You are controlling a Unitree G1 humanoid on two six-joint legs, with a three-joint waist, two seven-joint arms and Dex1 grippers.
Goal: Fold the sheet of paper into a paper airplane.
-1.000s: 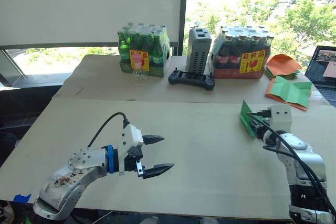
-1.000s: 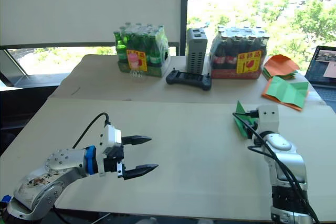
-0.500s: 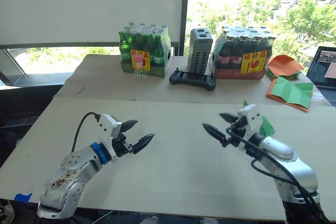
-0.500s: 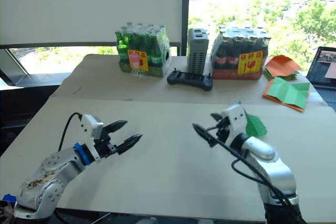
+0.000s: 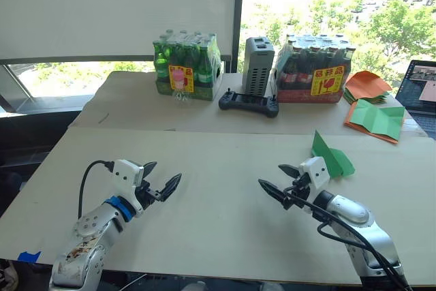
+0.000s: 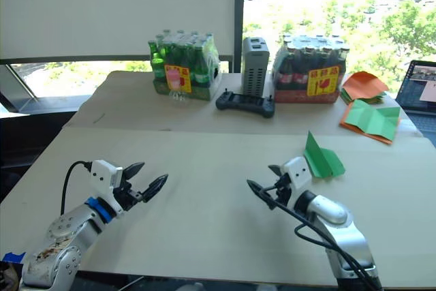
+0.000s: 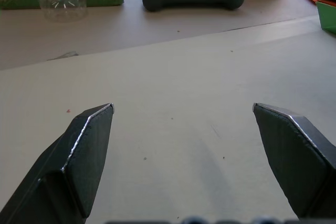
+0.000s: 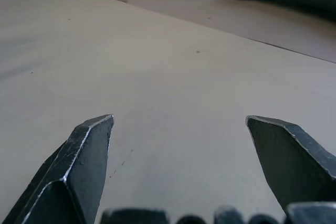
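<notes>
One paper airplane [image 5: 332, 156], green, sitting on the near table [image 5: 225, 216] at right, one wing standing up, nose pointing far; untouched by either gripper.

Two grippers hovering low over the near table. Left gripper [image 5: 161, 180] at near left, fingers spread, holding nothing, pointing right. Right gripper [image 5: 278, 180] at near right, fingers spread, holding nothing, pointing left; paper airplane lying just beyond its wrist, to the far right of it. Bare tabletop lying between the fingers in both wrist views.

Two tables butting together, the far table [image 5: 136, 103] carrying the rest. Two shrink-wrapped bottle packs: one green pack [image 5: 187, 66] at far left, one dark pack [image 5: 315, 68] at far right. One grey box [image 5: 258, 65] standing upright between the packs. One black controller [image 5: 248, 103] lying just in front of the box. One clear bottle [image 5: 180, 94] standing upright in front of the green pack. Orange sheets [image 5: 366, 84] piling at far right, count unclear; one green sheet [image 5: 376, 118] edged with orange lying nearer than them. One laptop [image 5: 422, 86] showing at the right edge.
</notes>
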